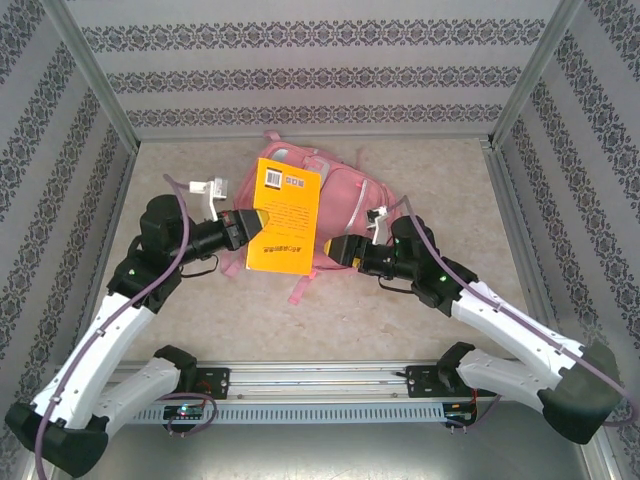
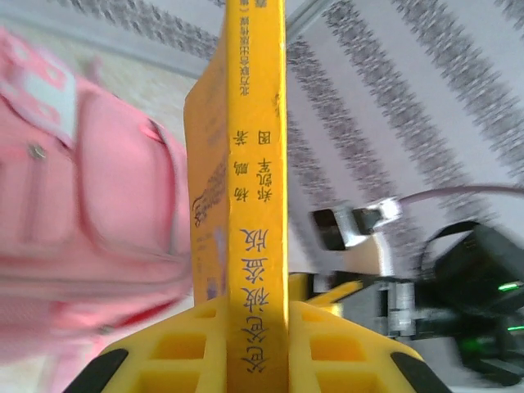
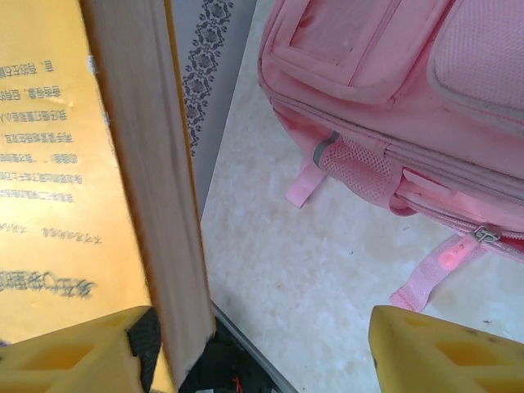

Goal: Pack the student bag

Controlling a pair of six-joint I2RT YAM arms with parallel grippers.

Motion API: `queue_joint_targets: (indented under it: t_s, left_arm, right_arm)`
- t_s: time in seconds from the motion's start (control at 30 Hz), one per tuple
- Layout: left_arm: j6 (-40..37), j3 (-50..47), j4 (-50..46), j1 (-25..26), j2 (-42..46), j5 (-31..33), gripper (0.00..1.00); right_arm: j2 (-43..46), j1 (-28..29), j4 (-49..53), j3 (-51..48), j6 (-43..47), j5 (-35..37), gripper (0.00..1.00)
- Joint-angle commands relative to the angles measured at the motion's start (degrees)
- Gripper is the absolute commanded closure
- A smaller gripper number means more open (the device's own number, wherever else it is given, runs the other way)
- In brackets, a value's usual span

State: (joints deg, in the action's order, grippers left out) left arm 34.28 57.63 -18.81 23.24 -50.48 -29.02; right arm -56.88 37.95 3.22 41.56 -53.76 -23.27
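**Top external:** The left gripper (image 1: 243, 226) clamps a yellow book (image 1: 283, 215) by its spine and holds it over the student bag (image 1: 345, 195). The bag lies flat mid-table, toward the far edge of the table (image 1: 400, 320). The right gripper (image 1: 338, 250) sits at the book's opposite long edge.

**Left wrist:** The yellow fingers (image 2: 188, 344) are closed tight on the book's spine. The pink bag is to one side and the patterned wall is behind.

**Right wrist:** The jaws are spread wide and hold nothing. The book's page edge lies just ahead of one finger (image 3: 74, 356), and the other finger is well apart from it. The bag's zip pull (image 3: 483, 235) shows beyond, but whether the zip is open cannot be told.

**Risks:** Gripped only at the spine, the book could likely pivot or fan open. A nudge from the open right finger might twist it loose. Against a closed zip it would simply land on the fabric.

**Room to move:** Bare table runs along the near edge and both side edges. The far edge looks tight, with the wall near behind the bag.
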Motion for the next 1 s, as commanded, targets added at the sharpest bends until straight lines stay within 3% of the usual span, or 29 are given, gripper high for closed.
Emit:
queue_joint_targets:
  t_s: [0.0,0.1,0.2,0.27,0.37,0.53,0.63,0.97]
  left_arm:
    - [-25.4,6.5,-14.4,8.2,-3.3,22.0,1.0]
    - [-34.3,8.6,-14.8,18.4,-7.0,39.5,1.0]
    - [-45.7,6.2,-8.9,26.7,-8.7,55.6,1.0]
    - [-55.7,1.8,0.6,31.7,-8.2,64.8,1.0]
    - [-72.0,-5.8,18.6,36.8,-7.0,72.0,1.0]
    - [-97.6,-17.6,47.6,44.1,-6.7,72.3,1.0]
    - [-106.1,-20.7,56.9,45.7,-9.0,72.7,1.0]
    - [-114.4,-26.9,65.4,51.1,-8.4,69.3,1.0]
  right_arm:
    - [2.1,-0.9,4.9,2.6,0.3,2.9,0.33]
    - [3.2,-1.8,7.1,3.4,-1.8,4.6,0.34]
    - [3.6,-4.5,10.2,4.5,-4.9,3.5,0.35]
    - [4.2,-6.3,13.0,5.3,-7.5,3.8,0.35]
    - [6.0,-9.3,15.8,5.3,-13.9,3.8,0.35]
    - [6.4,-10.5,8.0,4.1,-26.3,-2.8,0.31]
    - [6.9,-8.7,5.9,4.9,-28.8,-2.4,0.27]
    - [8.0,-6.4,-3.2,-1.4,-32.6,-3.4,0.25]
